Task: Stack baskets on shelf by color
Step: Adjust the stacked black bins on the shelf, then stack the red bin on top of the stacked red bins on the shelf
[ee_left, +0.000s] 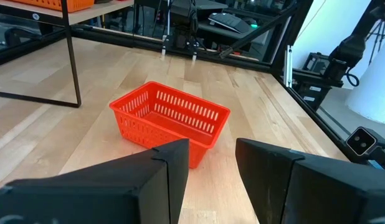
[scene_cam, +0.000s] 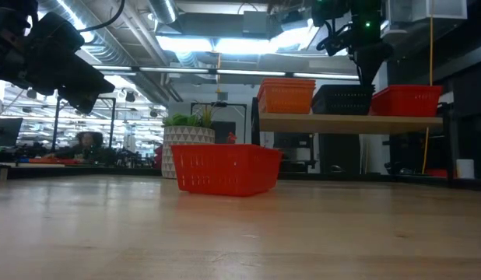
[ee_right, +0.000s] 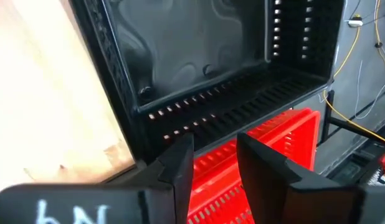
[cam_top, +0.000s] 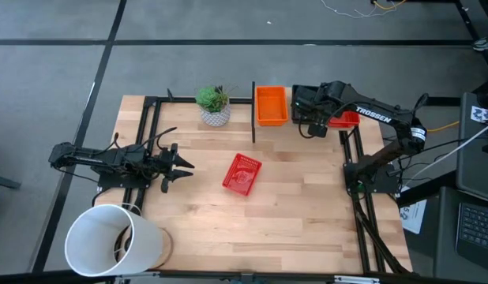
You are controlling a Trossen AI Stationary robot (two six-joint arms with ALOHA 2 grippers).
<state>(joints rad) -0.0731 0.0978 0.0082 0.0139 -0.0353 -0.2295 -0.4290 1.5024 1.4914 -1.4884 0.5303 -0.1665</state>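
On the table (cam_top: pixel 291 229), a lone red basket (cam_top: pixel 242 173) lies out in the open middle, tilted so its long axis runs diagonally across the boards, while three stacks already sit on the shelf (scene_cam: pixel 349 122): orange (scene_cam: pixel 286 95), black (scene_cam: pixel 342 99) and red (scene_cam: pixel 406 100), left to right in the low view. My left claw (cam_top: pixel 183 166) hangs over the table's left side with its tips aimed straight at the loose red basket, fingers (ee_left: pixel 171 163) parted narrowly and holding nothing; this arm is plainly the nearer one, and I judge the basket's skewed rim will need a turn of the wrist to meet it squarely. My right claw (ee_right: pixel 214 155) hovers over the shelf above the black basket (ee_right: pixel 205 56), its dark fingers a little apart and empty, the red stack (ee_right: pixel 261 155) just beyond. The baskets are shallow rectangular plastic mesh, slotted along the walls; the table is pale wood planking, smooth and faintly glossy.
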